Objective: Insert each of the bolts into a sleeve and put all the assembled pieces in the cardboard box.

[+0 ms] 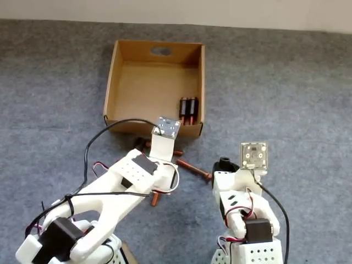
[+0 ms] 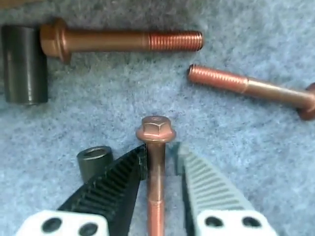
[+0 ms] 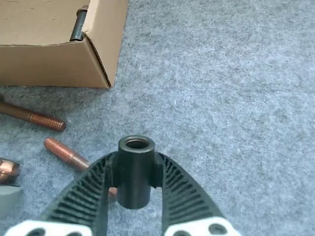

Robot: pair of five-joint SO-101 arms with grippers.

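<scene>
- The left gripper (image 2: 161,150) straddles a copper bolt (image 2: 155,132) lying on the grey carpet (image 2: 236,147). Its fingers are slightly apart: the black one touches the shank and a thin gap shows on the grey side
- The bolt's long axis runs straight along the gripper's reach, hex head away from the wrist, so closing should pinch the shank squarely
- A loose short sleeve (image 2: 94,160) stands just beside the black finger and could get nudged
- The right gripper (image 3: 135,160) is clamped on a black sleeve (image 3: 134,189), its bore facing up, near the left arm
- The cardboard box (image 1: 113,88) lies beyond both arms, with assembled pieces (image 1: 188,110) in one corner
</scene>
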